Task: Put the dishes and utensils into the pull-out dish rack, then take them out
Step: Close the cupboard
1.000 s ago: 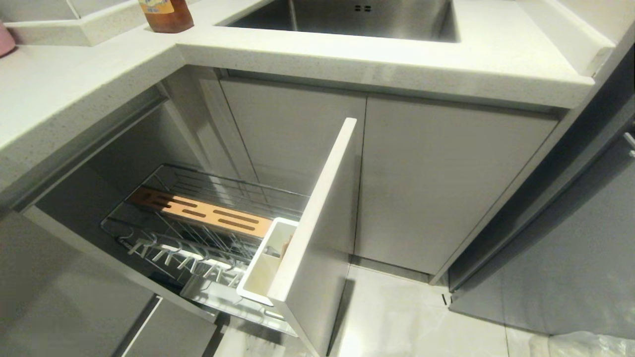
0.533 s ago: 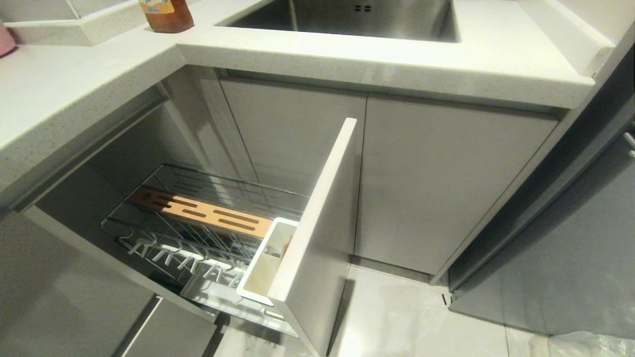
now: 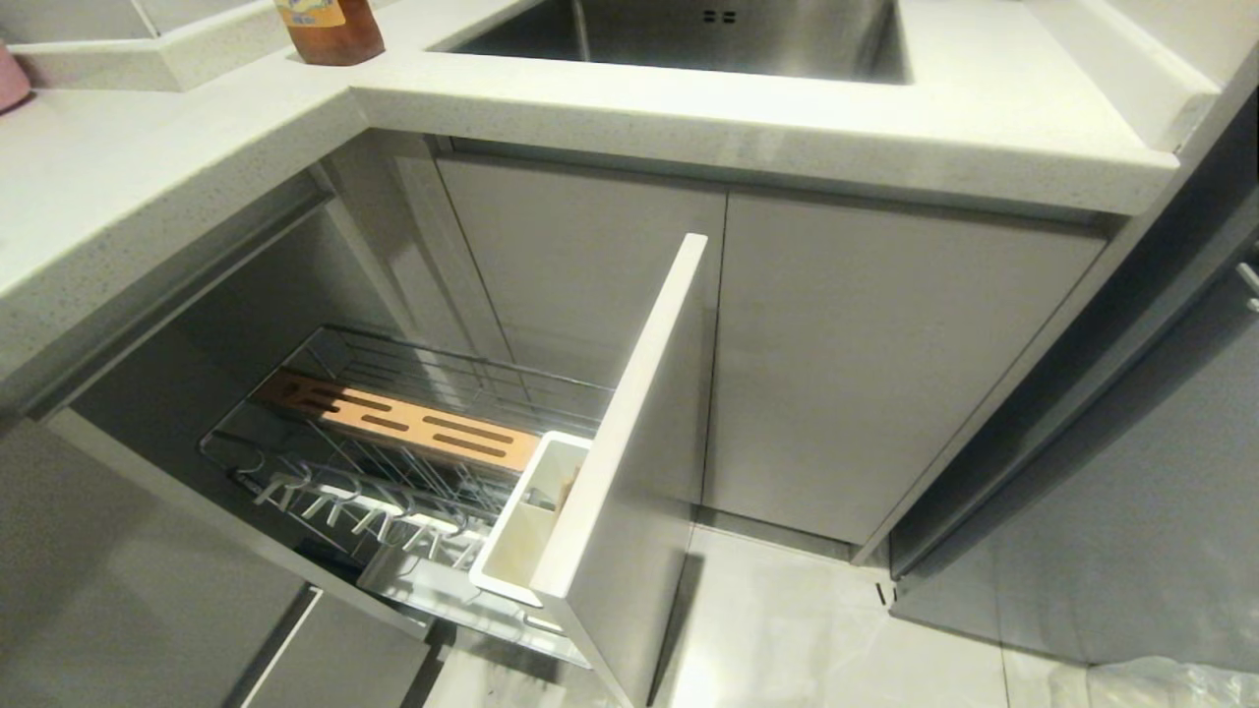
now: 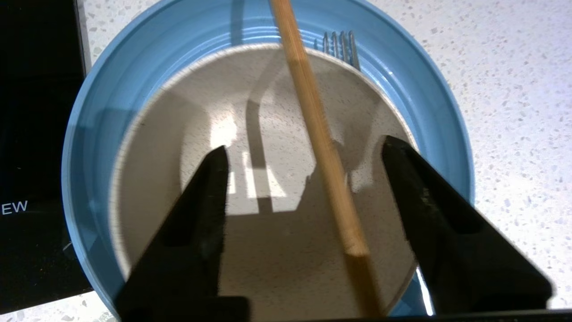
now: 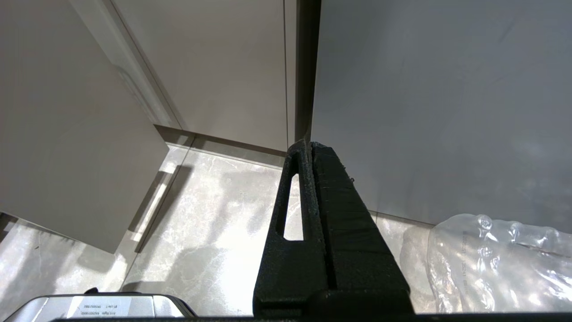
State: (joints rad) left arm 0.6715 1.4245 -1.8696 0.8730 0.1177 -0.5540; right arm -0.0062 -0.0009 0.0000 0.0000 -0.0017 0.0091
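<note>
In the left wrist view a light-blue plate (image 4: 134,58) lies on a speckled counter (image 4: 514,89) with the cream bowl (image 4: 152,179) on it. A light-wood chopstick (image 4: 313,116) slants across the bowl, and the tines of a grey metal utensil (image 4: 342,44) show at the bowl's far rim. My left gripper (image 4: 304,145) hangs open just above the bowl; the chopstick runs between its fingers, touching neither. The pull-out dish rack (image 3: 393,462) stands pulled out in the head view, with its wood strip (image 3: 413,423), white utensil box (image 3: 526,526) and front panel (image 3: 629,472). My right gripper (image 5: 308,145) is shut and parked well above the floor.
A black cooktop (image 4: 35,112) borders the plate. Above the rack run the counter and a steel sink (image 3: 689,34), with an amber bottle (image 3: 329,29) at the corner. Two closed cabinet doors (image 3: 866,374) stand beside the rack. Clear plastic wrap (image 5: 491,259) lies on the floor.
</note>
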